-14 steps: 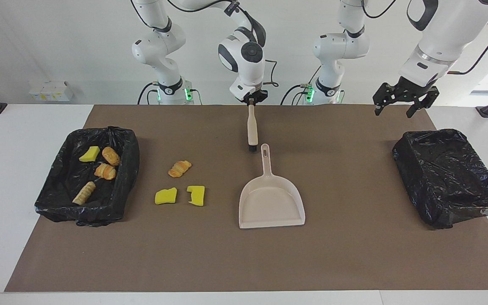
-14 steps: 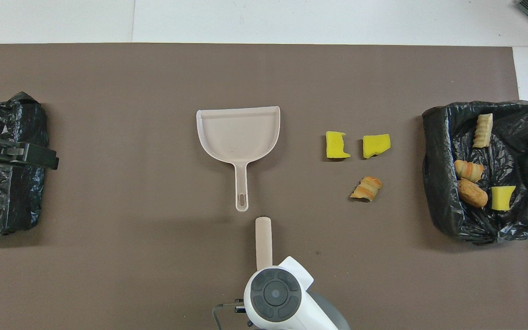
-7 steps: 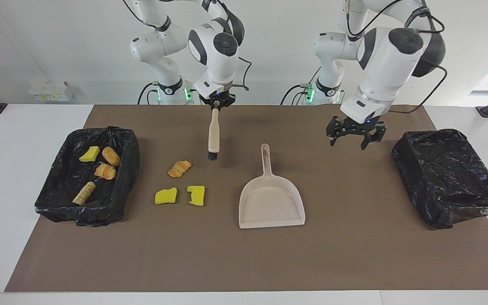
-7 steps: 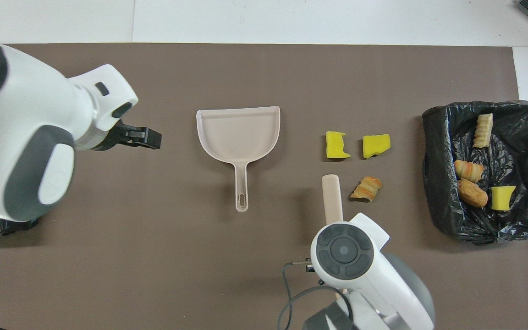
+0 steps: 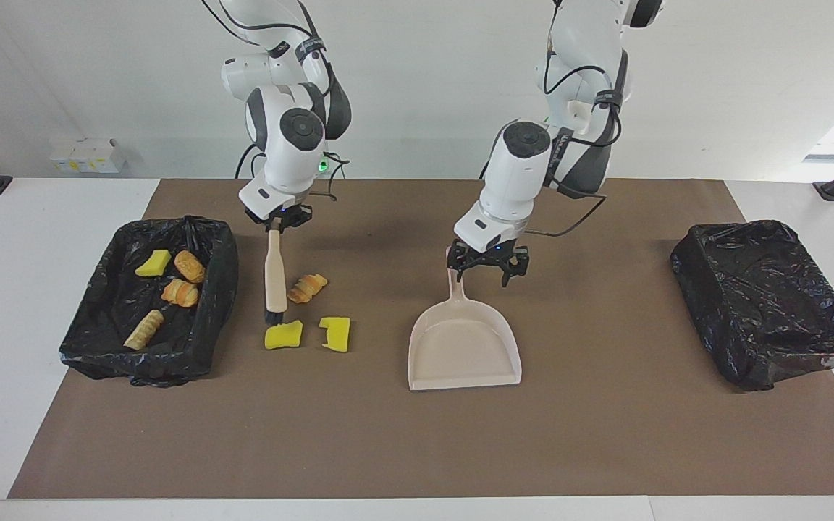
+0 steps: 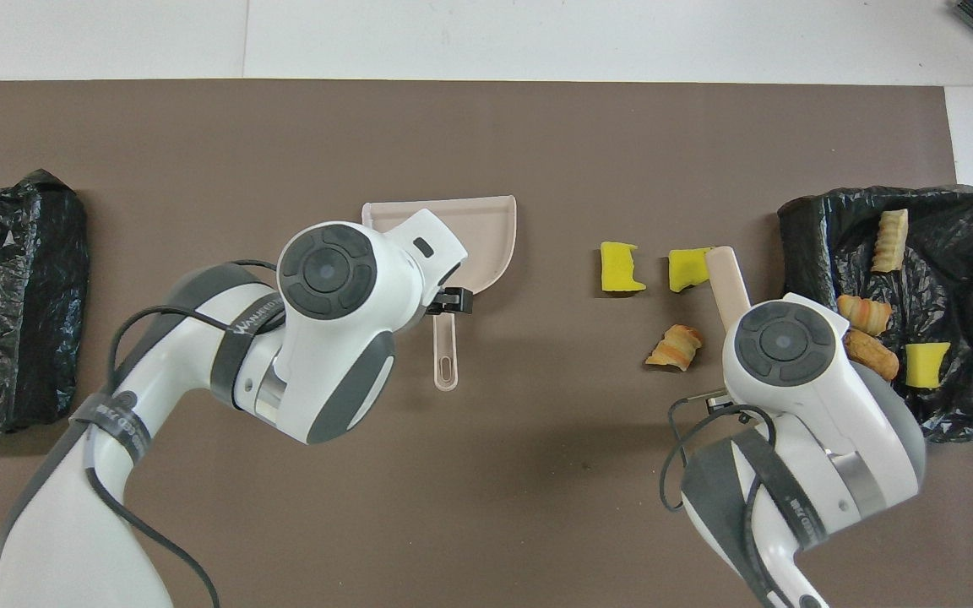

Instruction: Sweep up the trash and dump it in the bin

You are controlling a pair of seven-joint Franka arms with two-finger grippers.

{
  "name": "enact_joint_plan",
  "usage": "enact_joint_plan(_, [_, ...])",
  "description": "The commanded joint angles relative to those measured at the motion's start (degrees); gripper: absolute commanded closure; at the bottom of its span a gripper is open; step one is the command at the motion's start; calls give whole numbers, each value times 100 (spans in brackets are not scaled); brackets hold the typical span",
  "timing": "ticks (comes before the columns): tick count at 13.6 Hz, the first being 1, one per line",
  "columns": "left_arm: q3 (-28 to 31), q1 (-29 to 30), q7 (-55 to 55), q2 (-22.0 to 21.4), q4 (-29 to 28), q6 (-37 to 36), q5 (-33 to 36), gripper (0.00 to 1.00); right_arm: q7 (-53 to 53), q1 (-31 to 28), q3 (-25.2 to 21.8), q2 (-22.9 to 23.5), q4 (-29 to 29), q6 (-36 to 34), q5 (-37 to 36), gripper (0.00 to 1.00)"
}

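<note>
Of the two black-lined bins, the bin at the right arm's end (image 5: 148,300) already holds four pieces, while the other bin (image 5: 768,300) sits at the left arm's end with nothing visible inside. On the brown mat (image 5: 417,449) covering the counter, the dustpan (image 5: 464,347) lies flat in the middle, its handle pointing toward the robots. The left gripper (image 5: 490,269) hangs with jaws spread right over that handle; a good grasp means coming straight down so the handle sits centred between the fingers, closing before lifting. The right gripper (image 5: 277,218) has its jaws clamped on the brush (image 5: 274,278), whose bristles hang just over one yellow sponge chunk (image 5: 284,336). The second sponge chunk (image 5: 335,333) and the pastry (image 5: 307,287) lie beside it, toward the dustpan, so strokes should run low and steadily that way. Whether the bristles touch the mat is hard to judge. From overhead, the left arm hides its gripper and part of the pan.
</note>
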Motion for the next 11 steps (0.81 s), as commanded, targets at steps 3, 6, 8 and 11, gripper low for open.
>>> enact_joint_plan(3, [116,-440,-401,-110,-566,263,345,0,-270,-177,122,807,479,226,-196,100])
enact_joint_plan(6, [116,-458,-771,-110,-575,254,450,10,-814,-124,122,807,470,156,1144,100])
enact_joint_plan(8, [116,-458,-788,-110,-592,254,450,32,-1105,-81,122,799,479,51,1806,100])
enact_joint_plan(11, [99,-502,-1025,-119,-628,254,450,46,-931,-53,122,860,697,-37,2158,100])
